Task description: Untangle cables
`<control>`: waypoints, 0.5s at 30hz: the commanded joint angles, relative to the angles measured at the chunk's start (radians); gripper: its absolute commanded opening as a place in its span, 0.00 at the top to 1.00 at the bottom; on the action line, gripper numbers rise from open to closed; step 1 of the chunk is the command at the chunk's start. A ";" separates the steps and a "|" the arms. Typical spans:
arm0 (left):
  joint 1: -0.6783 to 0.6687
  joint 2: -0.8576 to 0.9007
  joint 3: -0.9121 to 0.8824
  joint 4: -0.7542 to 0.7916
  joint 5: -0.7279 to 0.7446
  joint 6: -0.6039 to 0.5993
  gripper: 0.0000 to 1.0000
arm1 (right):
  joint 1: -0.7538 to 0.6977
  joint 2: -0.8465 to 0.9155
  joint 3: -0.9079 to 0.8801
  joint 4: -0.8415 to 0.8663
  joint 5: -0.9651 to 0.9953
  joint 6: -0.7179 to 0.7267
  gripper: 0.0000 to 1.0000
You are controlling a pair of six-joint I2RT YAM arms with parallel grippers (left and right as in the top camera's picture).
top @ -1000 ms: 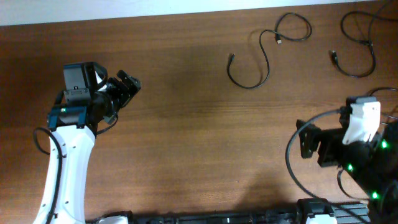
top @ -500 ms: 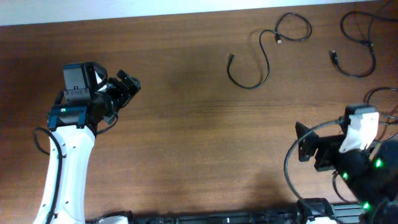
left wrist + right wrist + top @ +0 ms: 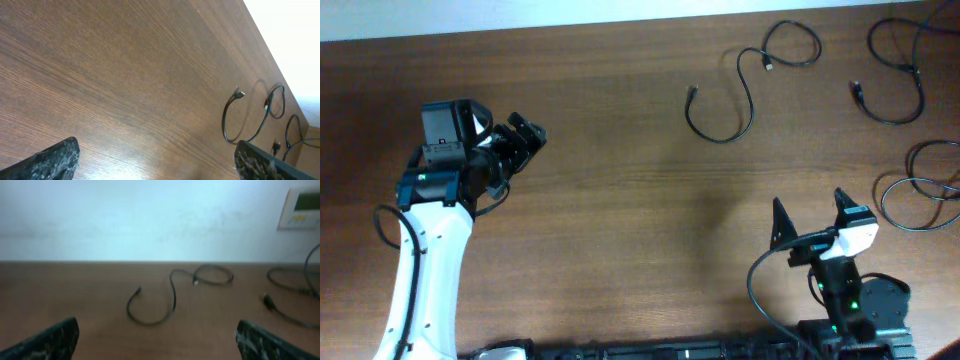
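Black cables (image 3: pixel 751 105) lie apart, two cropped by the right edge.

no text, label or number can be read on anything here.

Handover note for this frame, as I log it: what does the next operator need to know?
Left gripper: open, empty, above the brown wooden table at its left side.
Right gripper: open, empty, at the near right.
Cables: thin black S-shaped cord at far centre; black looped cord in the far right corner; black coiled cord at the right edge, partly out of frame.
Done: the three lie apart, none knotted to another.
Left: the right-edge cord crosses itself and probably needs spreading.
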 commanded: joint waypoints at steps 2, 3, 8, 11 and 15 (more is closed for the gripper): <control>0.001 0.000 0.006 0.001 -0.007 0.014 0.01 | 0.004 -0.012 -0.136 0.162 0.040 0.002 0.01; 0.001 0.000 0.006 0.001 -0.007 0.014 0.01 | 0.003 -0.012 -0.163 0.190 0.045 0.002 0.01; 0.001 0.000 0.006 0.001 -0.007 0.014 0.01 | 0.003 -0.012 -0.244 0.238 0.069 0.002 0.01; 0.001 0.000 0.006 0.001 -0.007 0.014 0.01 | 0.005 -0.012 -0.249 0.211 0.089 0.002 0.01; 0.001 0.000 0.006 0.001 -0.007 0.014 0.01 | 0.005 -0.012 -0.249 0.211 0.088 0.002 0.01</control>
